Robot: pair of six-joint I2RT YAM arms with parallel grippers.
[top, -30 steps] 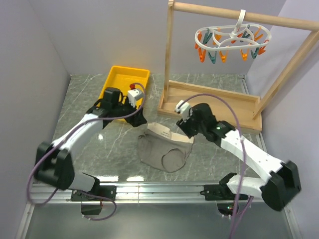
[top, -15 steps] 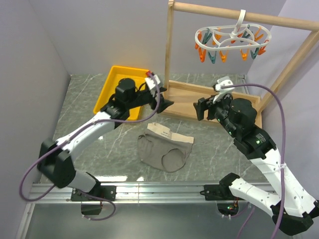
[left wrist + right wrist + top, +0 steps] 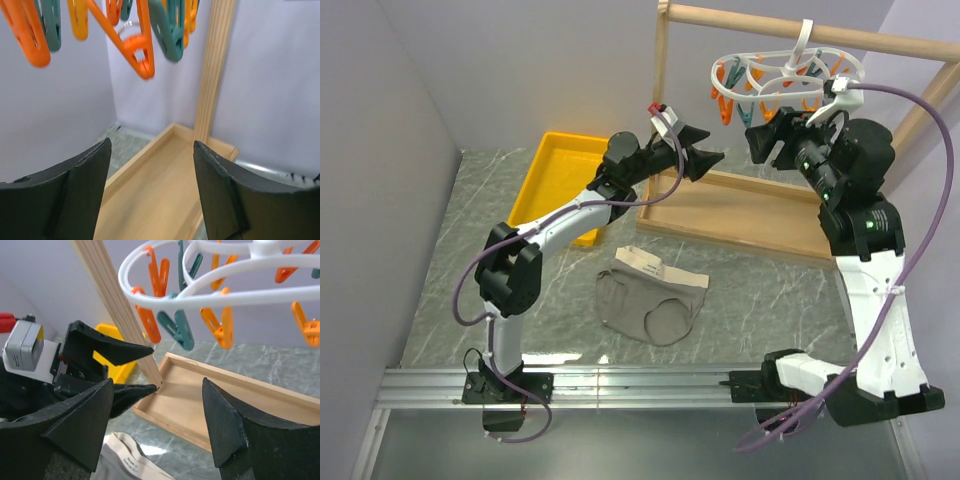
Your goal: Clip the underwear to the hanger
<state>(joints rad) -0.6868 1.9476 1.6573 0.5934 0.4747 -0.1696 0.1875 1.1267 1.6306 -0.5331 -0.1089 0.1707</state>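
Note:
The grey-taupe underwear (image 3: 650,300) with a beige waistband lies flat on the marble table, below both arms; its waistband shows at the bottom of the right wrist view (image 3: 125,462). The white ring hanger (image 3: 785,72) hangs from the top rail with orange and teal clothespins (image 3: 142,47). My left gripper (image 3: 705,147) is open and empty, raised just left of and below the pins. My right gripper (image 3: 768,143) is open and empty, facing the left one under the ring (image 3: 210,295). The left gripper's black fingers (image 3: 125,350) show in the right wrist view.
The wooden rack's upright post (image 3: 662,110) stands just behind the left gripper, and its shallow base tray (image 3: 750,215) lies under both grippers. A yellow bin (image 3: 565,180) sits at the back left. Grey walls close in the sides.
Both arms rose from near the underwear on the table to hanger height and now face each other below the pins. The underwear stayed on the table.

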